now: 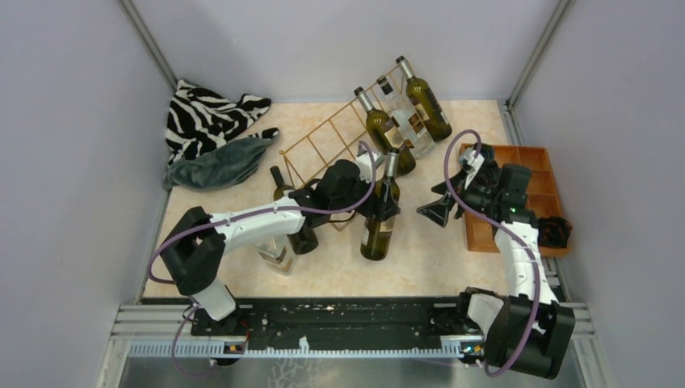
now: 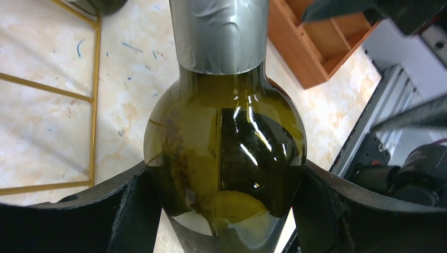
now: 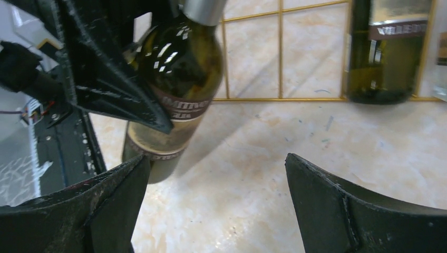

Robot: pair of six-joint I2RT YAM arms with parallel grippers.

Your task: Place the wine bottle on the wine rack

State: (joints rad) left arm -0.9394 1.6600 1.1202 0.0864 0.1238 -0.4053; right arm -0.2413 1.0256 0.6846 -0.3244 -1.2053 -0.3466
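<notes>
noting the left gripper (image 2: 224, 182) clamped on the dark green glass wine bottle (image 1: 376, 230) beside the thin gold wire wine rack (image 1: 323, 139), we judge placement outstanding; right gripper (image 3: 216, 164) splayed, empty.

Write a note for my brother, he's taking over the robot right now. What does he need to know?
Left pincer: shut on the wine bottle, gripping its shoulder just below the foil neck.
Right pincer: open and empty, next to that bottle.
Wine rack: at the back of the table. Three bottles already lie on its right end, and the cells to the left are free.
Done: the bottle is grasped, in front of the rack.
Left to do: carry it to a free cell, lay it in and let go.
</notes>
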